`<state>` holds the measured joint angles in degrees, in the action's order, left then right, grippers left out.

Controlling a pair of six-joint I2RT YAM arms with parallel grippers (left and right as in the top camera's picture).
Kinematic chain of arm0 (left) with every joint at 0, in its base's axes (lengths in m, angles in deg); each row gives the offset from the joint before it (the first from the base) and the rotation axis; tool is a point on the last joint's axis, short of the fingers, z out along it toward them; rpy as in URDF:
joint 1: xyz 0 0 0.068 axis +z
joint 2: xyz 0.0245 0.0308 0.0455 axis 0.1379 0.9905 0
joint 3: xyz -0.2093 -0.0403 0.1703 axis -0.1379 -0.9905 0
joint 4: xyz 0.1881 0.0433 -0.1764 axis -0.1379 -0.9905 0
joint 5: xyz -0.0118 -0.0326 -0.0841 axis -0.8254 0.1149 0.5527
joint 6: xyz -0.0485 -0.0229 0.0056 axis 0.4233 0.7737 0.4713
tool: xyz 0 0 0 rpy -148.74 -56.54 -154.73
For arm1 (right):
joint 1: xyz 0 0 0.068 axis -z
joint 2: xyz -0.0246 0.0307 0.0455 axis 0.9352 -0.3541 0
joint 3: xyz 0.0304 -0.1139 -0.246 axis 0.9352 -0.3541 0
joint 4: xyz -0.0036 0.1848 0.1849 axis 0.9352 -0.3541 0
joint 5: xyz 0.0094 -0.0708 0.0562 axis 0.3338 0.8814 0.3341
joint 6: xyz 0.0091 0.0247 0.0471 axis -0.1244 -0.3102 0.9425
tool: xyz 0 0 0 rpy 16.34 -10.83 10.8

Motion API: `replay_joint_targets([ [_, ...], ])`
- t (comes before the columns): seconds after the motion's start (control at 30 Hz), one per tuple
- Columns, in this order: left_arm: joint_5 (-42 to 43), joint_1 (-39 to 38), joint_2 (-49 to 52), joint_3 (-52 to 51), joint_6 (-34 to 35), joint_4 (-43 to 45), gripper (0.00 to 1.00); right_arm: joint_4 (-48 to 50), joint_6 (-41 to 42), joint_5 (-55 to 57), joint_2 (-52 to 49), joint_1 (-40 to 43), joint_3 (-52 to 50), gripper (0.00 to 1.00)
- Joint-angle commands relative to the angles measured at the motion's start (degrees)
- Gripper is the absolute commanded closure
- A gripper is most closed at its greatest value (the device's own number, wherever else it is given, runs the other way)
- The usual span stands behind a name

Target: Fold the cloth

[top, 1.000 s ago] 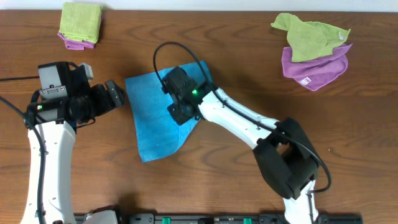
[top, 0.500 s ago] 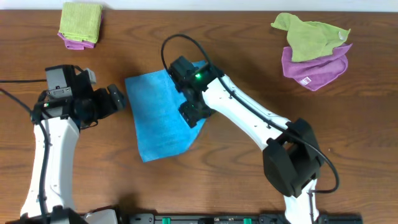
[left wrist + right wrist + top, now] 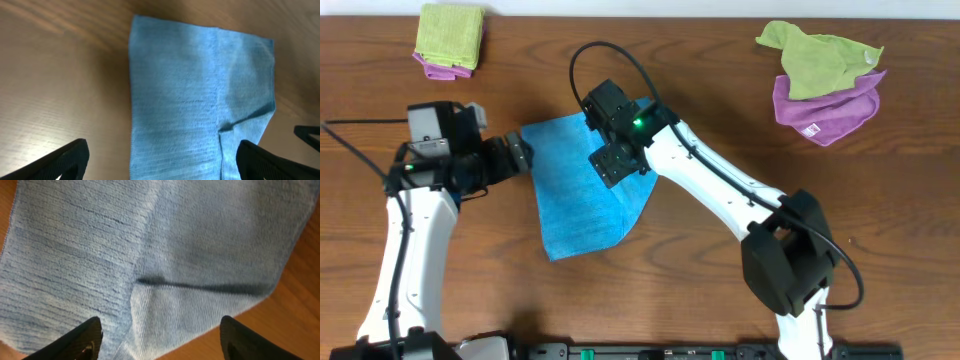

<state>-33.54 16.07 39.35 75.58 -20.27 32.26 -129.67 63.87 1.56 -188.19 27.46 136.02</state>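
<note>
Looks like a robotics lab bench: plain wooden table (image 3: 900,220), left arm (image 3: 405,240) and right arm (image 3: 710,190) on a black rail (image 3: 670,352), a cloth stack (image 3: 450,38) beyond the left gripper (image 3: 523,155), a cloth heap (image 3: 825,80) far right of the right gripper (image 3: 610,165).

Far left on your wooden table (image 3: 900,220): neatly folded green cloth (image 3: 450,30) stacked on a folded purple cloth (image 3: 432,68). Far right you have a crumpled green cloth (image 3: 815,58) draped over a loose purple cloth (image 3: 820,112) (small white tag showing).
</note>
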Motion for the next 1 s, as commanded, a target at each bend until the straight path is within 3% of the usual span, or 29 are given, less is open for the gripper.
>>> replay_joint_targets([
  [0.0,0.1,-0.8,2.3,-3.6,0.0,3.2,0.05,0.2,-0.2,-0.2,-1.6,1.1,0.5,0.28],
  [0.37,0.7,-3.5,15.0,-5.5,1.4,13.4,0.05,-1.8,-2.5,-4.7,-1.6,3.1,0.3,0.41],
  [0.97,0.5,-5.0,15.6,-5.5,1.4,14.4,0.05,5.2,-3.7,-5.7,-3.5,0.2,-7.4,0.55],
])
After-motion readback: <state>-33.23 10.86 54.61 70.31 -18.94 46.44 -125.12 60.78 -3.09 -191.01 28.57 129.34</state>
